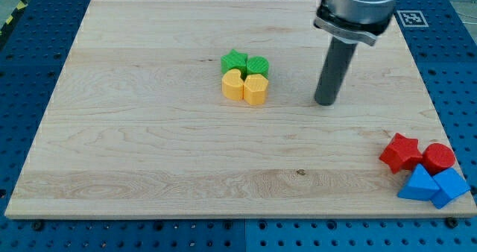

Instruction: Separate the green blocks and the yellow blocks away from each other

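Two green blocks and two yellow blocks sit packed together near the board's middle. The green star (234,61) is at the cluster's top left and a green rounded block (258,65) at its top right. A yellow heart-like block (232,85) is at the bottom left and a yellow block (256,89) at the bottom right. All touch their neighbours. My tip (326,102) rests on the board to the right of the cluster, about a block's width and a half away, touching nothing.
A red star (401,152), a red round block (438,157) and two blue blocks (419,185) (450,188) lie bunched at the board's bottom right corner. The wooden board (149,133) lies on a blue perforated table.
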